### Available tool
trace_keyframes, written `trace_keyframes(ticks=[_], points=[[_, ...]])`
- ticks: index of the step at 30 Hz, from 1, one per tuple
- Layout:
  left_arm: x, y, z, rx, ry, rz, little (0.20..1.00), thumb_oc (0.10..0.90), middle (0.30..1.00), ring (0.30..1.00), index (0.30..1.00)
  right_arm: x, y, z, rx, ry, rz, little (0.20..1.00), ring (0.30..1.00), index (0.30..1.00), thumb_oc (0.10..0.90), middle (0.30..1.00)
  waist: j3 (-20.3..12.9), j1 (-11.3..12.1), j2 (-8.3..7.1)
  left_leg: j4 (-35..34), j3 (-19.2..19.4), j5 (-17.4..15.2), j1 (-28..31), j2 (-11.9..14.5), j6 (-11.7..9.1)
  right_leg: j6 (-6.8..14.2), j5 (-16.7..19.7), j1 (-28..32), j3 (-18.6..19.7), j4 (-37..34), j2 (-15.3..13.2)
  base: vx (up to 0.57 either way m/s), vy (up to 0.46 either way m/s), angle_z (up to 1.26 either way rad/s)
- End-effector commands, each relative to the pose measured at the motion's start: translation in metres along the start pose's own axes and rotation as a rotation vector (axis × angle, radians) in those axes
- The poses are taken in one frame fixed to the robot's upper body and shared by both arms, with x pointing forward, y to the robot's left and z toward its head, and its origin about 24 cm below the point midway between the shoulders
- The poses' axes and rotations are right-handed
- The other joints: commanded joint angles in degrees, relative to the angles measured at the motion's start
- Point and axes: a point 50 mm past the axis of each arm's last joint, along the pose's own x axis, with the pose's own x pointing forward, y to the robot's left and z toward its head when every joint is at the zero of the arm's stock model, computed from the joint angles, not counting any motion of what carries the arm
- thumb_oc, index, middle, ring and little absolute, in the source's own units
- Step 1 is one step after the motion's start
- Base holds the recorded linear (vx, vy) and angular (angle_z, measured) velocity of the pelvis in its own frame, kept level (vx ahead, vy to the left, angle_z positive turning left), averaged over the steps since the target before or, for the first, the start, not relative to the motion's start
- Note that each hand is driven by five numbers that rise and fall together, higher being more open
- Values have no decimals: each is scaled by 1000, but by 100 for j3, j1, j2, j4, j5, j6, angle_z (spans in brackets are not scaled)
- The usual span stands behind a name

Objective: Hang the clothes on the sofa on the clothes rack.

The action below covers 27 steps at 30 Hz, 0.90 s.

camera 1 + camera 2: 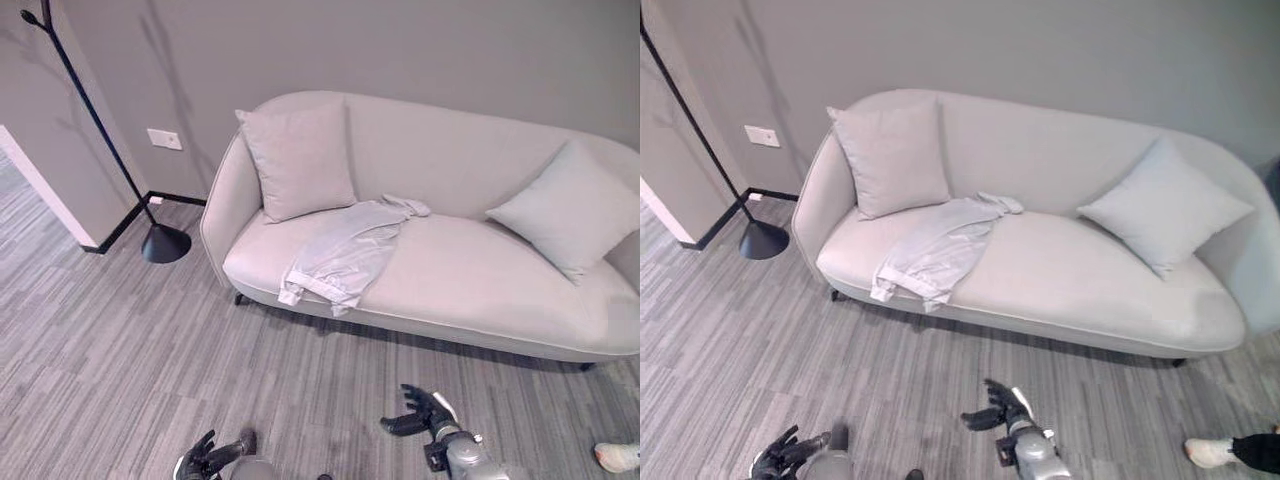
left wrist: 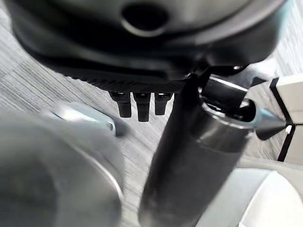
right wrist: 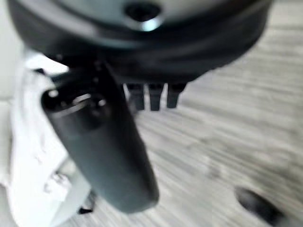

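clothes (image 1: 345, 255): draped over sofa (image 1: 480, 285) seat's front edge, left half
rack (image 1: 95, 125): floor, left of sofa
left hand (image 1: 200, 460): fingers relaxed, empty
right hand (image 1: 420, 412): fingers spread, empty
tip: approach, grab bunched top, not hem

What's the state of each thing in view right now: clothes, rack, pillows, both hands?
Clothes: crumpled on the sofa seat, one end hanging over the front edge.
Clothes rack: upright by the wall, nothing hung on its visible part.
Pillows: propped against the backrest.
Left hand: open, holding nothing.
Right hand: open, holding nothing.
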Motion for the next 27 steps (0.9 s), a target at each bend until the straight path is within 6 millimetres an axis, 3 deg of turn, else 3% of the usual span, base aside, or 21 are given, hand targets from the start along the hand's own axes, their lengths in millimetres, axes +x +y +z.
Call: trace_keyframes(ticks=[1,6,7,12,14,15,16,17,19,21,22,23,24,25,27], points=[[-1,-4,-2,-4,-13,3,900,800,900,900,900,3,-17,43,-36,-196,-77,900,900,900,800,900,-164,202,180,85,-45,621,-32,-33,212,588,-475,421,88,64,-834,172,97,1],[-3,5,-13,-17,30,42,900,800,900,900,900,1,-7,53,-119,-247,-55,900,900,900,800,900,-289,333,215,268,83,778,39,41,240,712,-688,788,218,230,-950,346,247,-4],[-3,6,-12,34,25,49,900,800,900,900,900,-2,-8,52,-175,-264,-78,900,900,900,800,900,-366,313,149,583,68,655,-17,-71,332,809,-687,821,245,371,-1173,302,281,-36],[0,7,4,188,-21,31,900,800,900,900,900,-3,-13,50,-192,-253,-166,900,900,900,800,900,-578,257,-74,766,344,200,111,-428,643,1089,-430,459,354,917,-1675,249,316,-20],[2,3,8,267,-36,10,900,800,900,900,900,-2,-17,52,-217,-252,-218,900,900,900,800,900,-582,212,-96,662,418,100,253,-632,793,1185,-160,194,366,1473,-1772,181,367,2],[2,1,11,321,-47,-4,900,800,900,900,900,-3,-23,58,-255,-283,-266,900,900,900,800,900,-514,86,-43,515,459,-31,505,-809,962,1232,352,-219,422,2289,-1875,147,325,8],[2,1,11,321,-47,-4,900,800,900,900,900,-3,-23,58,-255,-283,-266,900,900,900,800,900,-518,87,-42,516,461,-32,501,-807,961,1232,354,-224,424,2288,-1873,141,377,15],[3,-2,16,330,-68,-17,900,800,900,900,900,-3,-29,66,-304,-316,-304,900,900,900,800,900,-405,-28,103,361,449,-113,760,-866,1092,1223,702,-598,374,3022,-1915,144,260,22],[3,-4,15,353,-73,-36,900,800,900,900,900,-3,-36,74,-353,-343,-344,900,900,900,800,900,-369,-71,184,230,464,-200,989,-916,1145,1230,682,-780,144,3339,-1946,171,214,11],[2,-6,15,362,-78,-47,900,800,900,900,900,-4,-41,78,-374,-357,-368,900,900,900,800,900,-351,-107,228,157,446,-220,1099,-939,1154,1161,523,-921,80,3351,-1850,176,92,16],[2,-8,15,376,-83,-63,900,800,900,900,900,-4,-51,88,-417,-386,-412,900,900,900,800,900,-250,-172,272,111,317,-293,1267,-996,1121,1051,86,-1164,31,3071,-1645,220,91,25],[2,-8,15,375,-84,-64,900,800,900,900,900,-4,-51,89,-417,-387,-413,900,900,900,800,900,-255,-175,286,106,313,-281,1256,-980,1116,1042,107,-1164,20,3046,-1627,211,34,17],[1,-10,13,388,-82,-74,900,800,900,900,900,-3,-55,92,-434,-391,-427,900,900,900,800,900,-234,-158,307,88,279,-305,1296,-968,1087,1013,-25,-1246,-15,2714,-1614,156,-92,38],[1,-15,14,405,-96,-97,900,800,900,900,900,3,-64,102,-471,-379,-469,900,900,900,800,900,-90,-120,301,67,207,-403,1364,-939,972,1027,115,-1272,-163,1556,-1780,249,-127,40],[0,-16,10,433,-95,-100,900,800,900,900,900,8,-63,93,-496,-323,-473,900,900,900,800,900,-84,-37,165,60,148,-499,1417,-1023,941,1136,297,-1014,-75,806,-1838,192,-107,37]])
